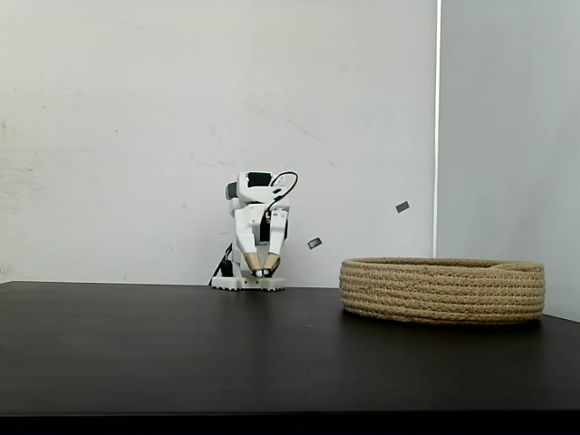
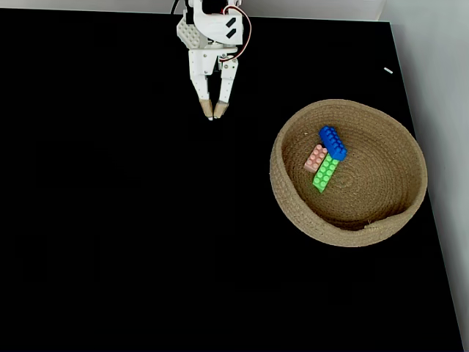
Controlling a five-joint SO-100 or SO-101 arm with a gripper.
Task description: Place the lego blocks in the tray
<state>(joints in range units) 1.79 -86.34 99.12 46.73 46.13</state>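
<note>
One white arm [image 1: 256,231] sits folded at the far edge of the black table [image 1: 181,353] in a fixed view from table height, its gripper [image 1: 263,269] pointing down with the tan fingertips drawn together just above the surface and nothing between them. To the right in that view rests the tray [image 1: 442,290], a low round basket of coiled tan rope (its inside is hidden by the near wall from this angle). A pale wall [image 1: 136,136] stands behind, with two small grey marks on it near the arm. In a fixed view from above, the gripper [image 2: 215,114] reaches down the picture from the top edge, fingers nearly touching at the tips and empty, well apart from the tray [image 2: 293,198] at the right. Inside the tray lie all three bricks, left of its middle and touching one another: the pink brick [image 2: 315,158] at the left, the blue brick [image 2: 333,142] above, and the green brick [image 2: 325,173] below.
</note>
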